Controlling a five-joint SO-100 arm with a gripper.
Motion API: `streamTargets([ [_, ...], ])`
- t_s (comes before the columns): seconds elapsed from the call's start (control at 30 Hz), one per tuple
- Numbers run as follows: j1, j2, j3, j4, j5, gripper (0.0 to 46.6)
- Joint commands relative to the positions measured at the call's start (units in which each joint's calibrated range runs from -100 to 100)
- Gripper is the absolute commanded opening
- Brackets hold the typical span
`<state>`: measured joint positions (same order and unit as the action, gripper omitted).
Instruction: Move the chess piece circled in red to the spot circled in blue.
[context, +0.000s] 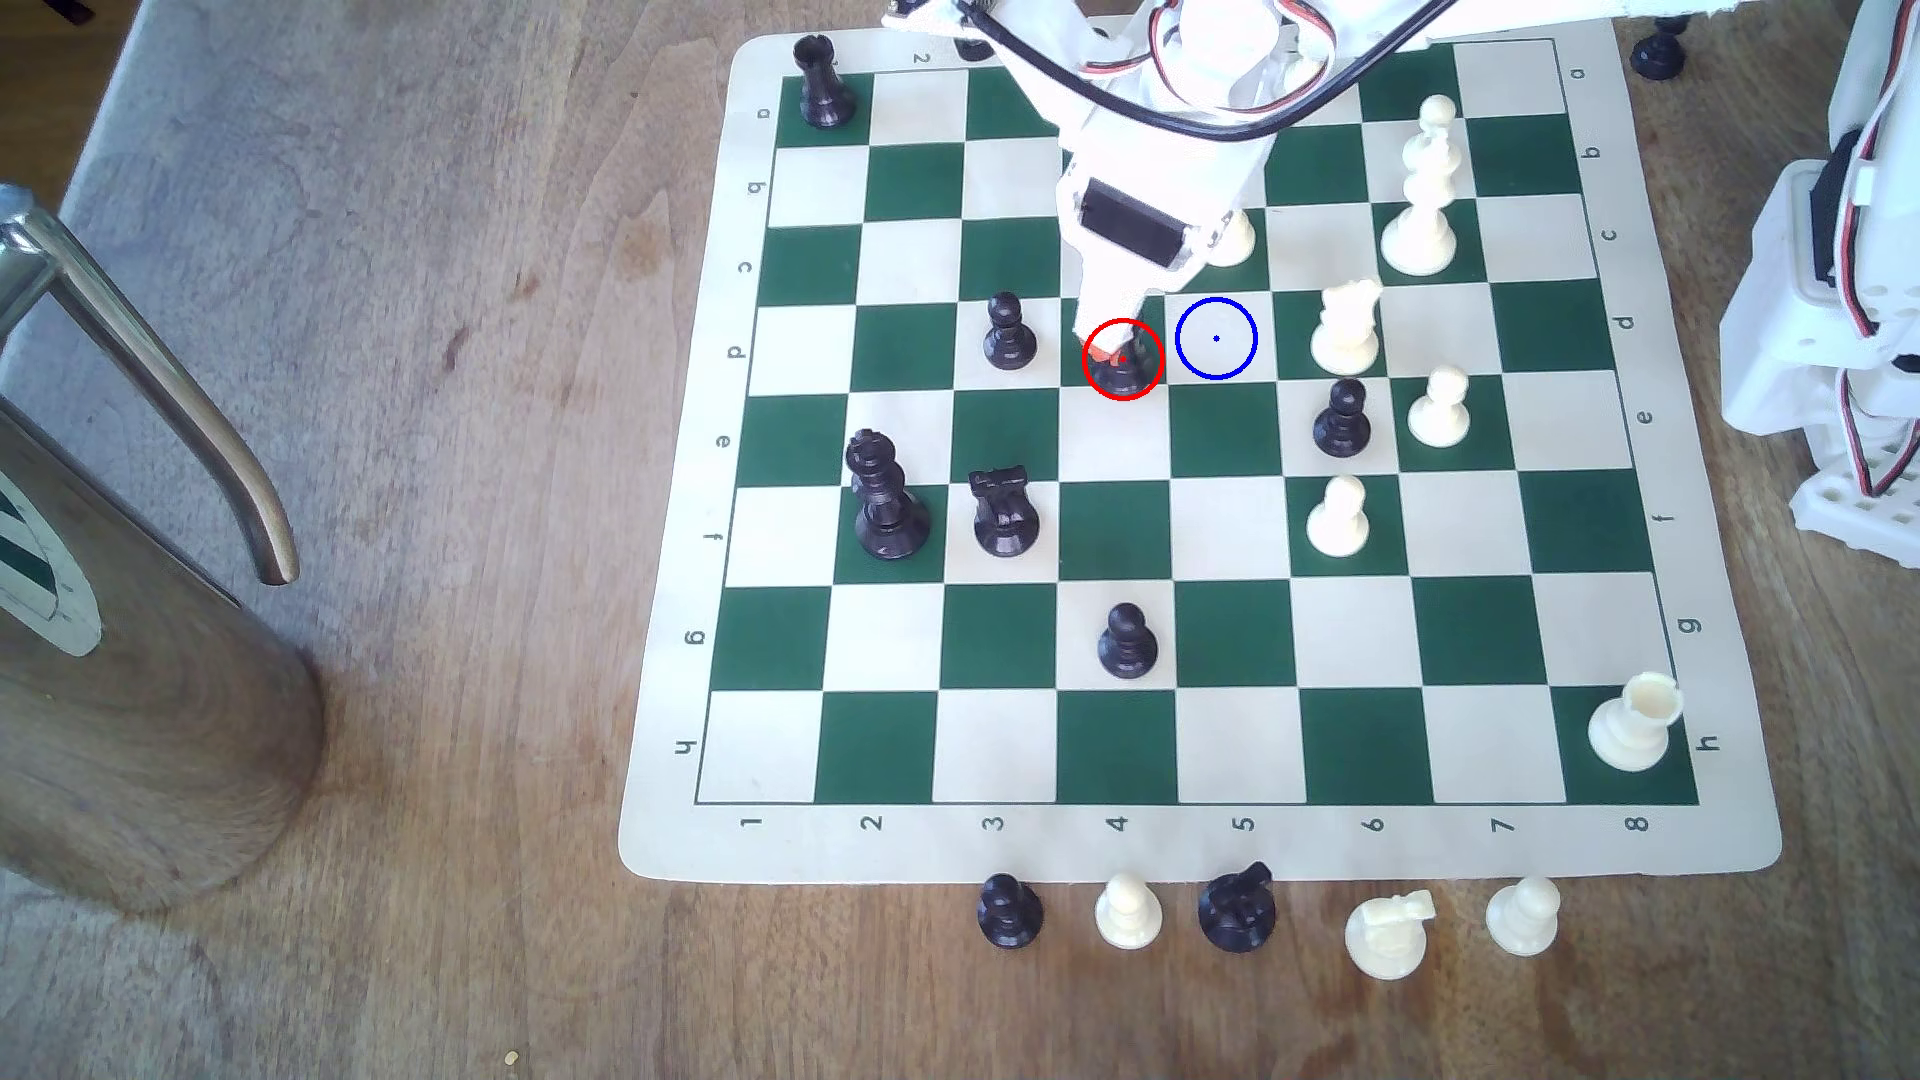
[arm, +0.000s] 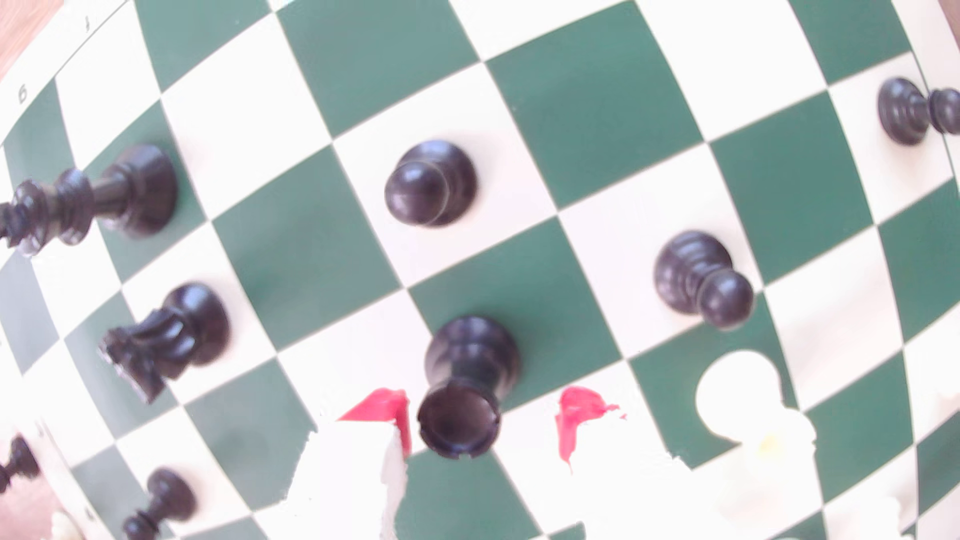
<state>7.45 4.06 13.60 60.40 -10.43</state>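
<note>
The black rook (context: 1125, 376) stands on a green square inside the red ring, near the middle of the board (context: 1195, 846). My gripper (context: 1118, 348) comes down on it from the far side and hides its top in the exterior view. In the wrist view the rook (arm: 470, 384) stands upright between my two red-tipped fingers (arm: 384, 407). One tip is almost against its notched top and the other stands clearly apart, so the gripper (arm: 483, 418) is open. The blue-ringed cream square (context: 1216, 339) is the adjacent square on the exterior view's right and has nothing on it.
A black pawn (context: 1009, 332) stands one square to the exterior view's left of the rook. A white piece (context: 1347, 327) stands just beyond the blue ring, with a black pawn (context: 1341, 417) near it. A white pawn (context: 1236, 237) is half hidden by the arm. A metal jug (context: 125, 623) stands off the board.
</note>
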Motion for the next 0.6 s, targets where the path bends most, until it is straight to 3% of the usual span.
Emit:
streamTargets([
  [0.0, 0.7, -0.1, -4.4, -1.0, 0.2, 15.7],
  [0.57, -0.3, 2.4, -4.5, -2.3, 0.0, 15.4],
])
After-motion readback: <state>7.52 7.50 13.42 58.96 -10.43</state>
